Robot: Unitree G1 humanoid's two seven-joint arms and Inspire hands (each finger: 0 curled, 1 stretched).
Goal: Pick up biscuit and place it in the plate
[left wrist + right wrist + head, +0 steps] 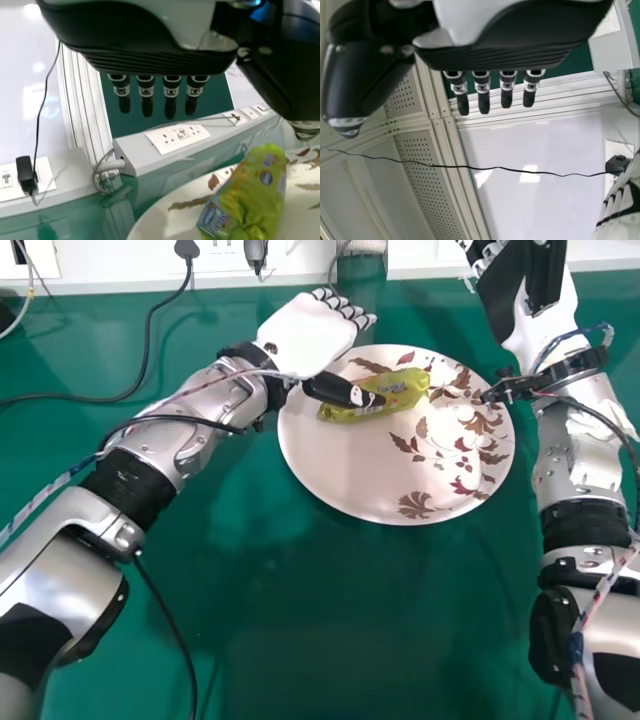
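Here my left hand [312,332] hangs open, fingers loose, since the plate [330,465] itself bears the biscuit packet [398,390]

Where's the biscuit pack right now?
In the head view, the biscuit pack is on the plate, toward the far edge and slightly left of centre, right at the thumb of the left hand.

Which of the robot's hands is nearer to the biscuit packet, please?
The left hand: in the head view, its thumb overlaps the left half of the biscuit packet. The right hand is farther off, past the upper right of the plate.
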